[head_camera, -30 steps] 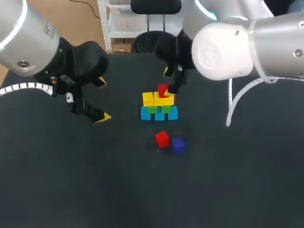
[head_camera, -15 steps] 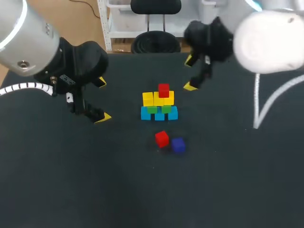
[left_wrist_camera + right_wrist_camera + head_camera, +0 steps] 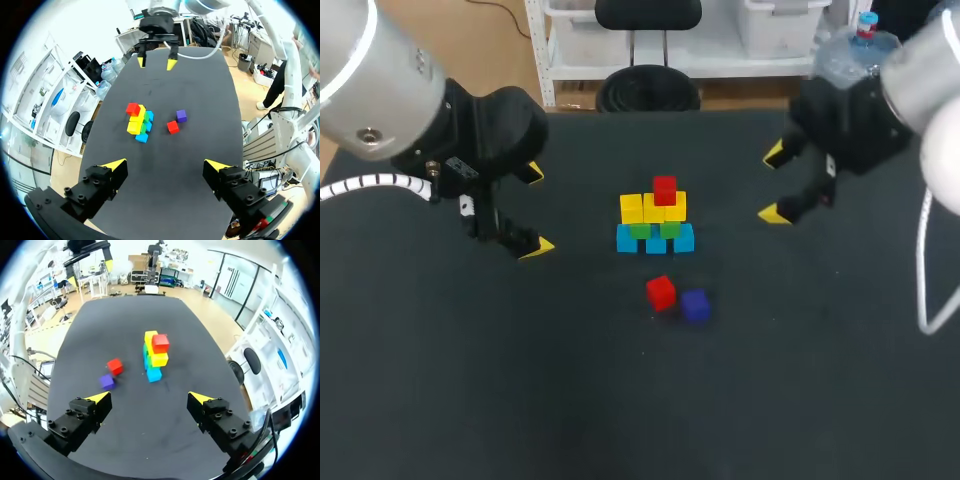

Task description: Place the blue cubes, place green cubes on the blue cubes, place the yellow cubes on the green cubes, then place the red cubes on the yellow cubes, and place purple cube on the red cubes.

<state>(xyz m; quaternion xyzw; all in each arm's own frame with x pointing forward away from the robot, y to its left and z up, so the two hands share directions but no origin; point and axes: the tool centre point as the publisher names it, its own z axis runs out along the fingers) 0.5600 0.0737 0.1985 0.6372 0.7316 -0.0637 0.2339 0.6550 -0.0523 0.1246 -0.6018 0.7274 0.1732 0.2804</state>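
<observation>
A small cube stack (image 3: 655, 222) stands mid-table: blue cubes (image 3: 656, 240) at the base, green cubes (image 3: 655, 230) on them, yellow cubes (image 3: 653, 208) above, and one red cube (image 3: 665, 189) on top. In front of it a loose red cube (image 3: 661, 292) and a purple cube (image 3: 695, 305) lie on the table side by side. My left gripper (image 3: 535, 209) hangs open and empty left of the stack. My right gripper (image 3: 775, 183) hangs open and empty to the stack's right. The right wrist view has the stack (image 3: 154, 357) ahead of the open right gripper (image 3: 149, 397).
The black table (image 3: 470, 380) holds nothing else. From the left wrist view the stack (image 3: 138, 122), loose red cube (image 3: 173, 127) and purple cube (image 3: 181, 115) lie ahead of my left gripper (image 3: 165, 165), with my right gripper (image 3: 155, 60) beyond them.
My right gripper has let go of the red cube on top of the stack and drawn back to the right, up and away. The left arm has not moved.
</observation>
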